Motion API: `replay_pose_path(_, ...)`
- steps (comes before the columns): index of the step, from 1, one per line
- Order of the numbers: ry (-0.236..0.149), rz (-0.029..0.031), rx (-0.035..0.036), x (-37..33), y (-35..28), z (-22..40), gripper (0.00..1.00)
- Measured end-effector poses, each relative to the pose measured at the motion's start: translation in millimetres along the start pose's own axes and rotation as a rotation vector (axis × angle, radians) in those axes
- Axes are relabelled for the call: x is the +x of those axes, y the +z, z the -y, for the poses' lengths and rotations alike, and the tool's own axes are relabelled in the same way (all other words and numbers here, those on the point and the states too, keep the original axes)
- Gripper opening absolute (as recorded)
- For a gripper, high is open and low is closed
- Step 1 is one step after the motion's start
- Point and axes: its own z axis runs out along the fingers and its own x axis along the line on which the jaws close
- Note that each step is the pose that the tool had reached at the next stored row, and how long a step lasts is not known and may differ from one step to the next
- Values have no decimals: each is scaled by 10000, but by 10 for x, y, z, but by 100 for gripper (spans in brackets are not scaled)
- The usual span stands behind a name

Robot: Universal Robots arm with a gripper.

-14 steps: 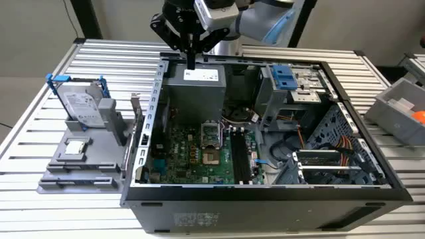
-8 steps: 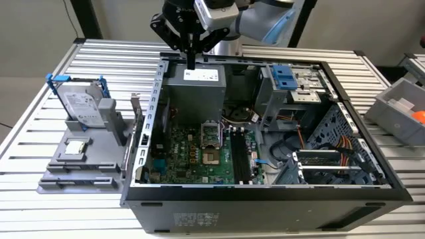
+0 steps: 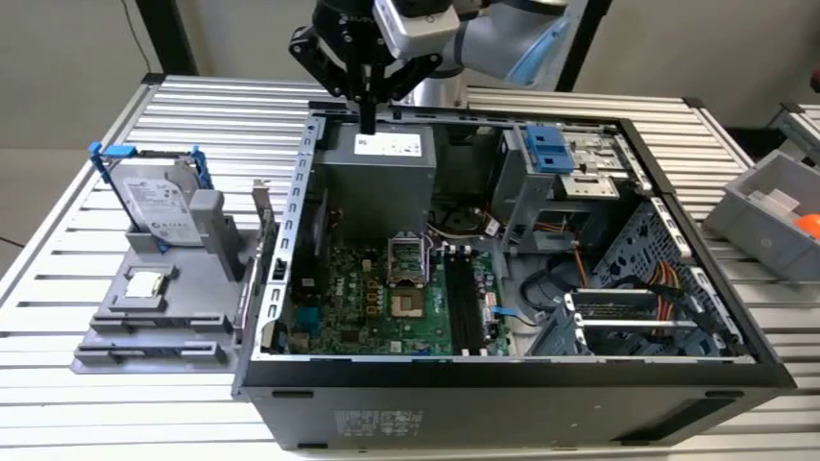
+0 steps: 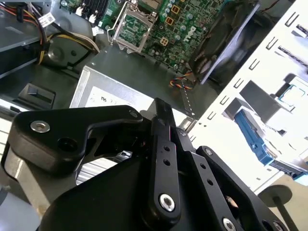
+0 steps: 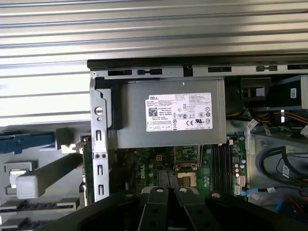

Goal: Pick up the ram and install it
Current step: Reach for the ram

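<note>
Fingers (image 3: 368, 117) pressed together, empty, above power supply (image 3: 384, 163), ram (image 3: 261, 219) upright in outside holder (image 3: 154, 331), well apart

case (image 3: 513, 384): 1 | power supply (image 3: 378, 173): 1 | hard drive (image 3: 160, 202): 1 | bin (image 3: 756, 206): 1 | memory slots (image 3: 464, 303): perhaps 4

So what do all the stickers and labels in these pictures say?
White label on the power supply: rows of small print and symbols, too small to read.
Label on the hard drive: too small to read.
Sticker on the computer case: too blurred to read.
Markings on the motherboard: too small to read.
</note>
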Motion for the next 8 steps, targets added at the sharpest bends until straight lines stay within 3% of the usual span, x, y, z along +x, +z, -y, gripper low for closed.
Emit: replay_pose_path(8, 1, -34, 2, 31, -1, 3, 0)
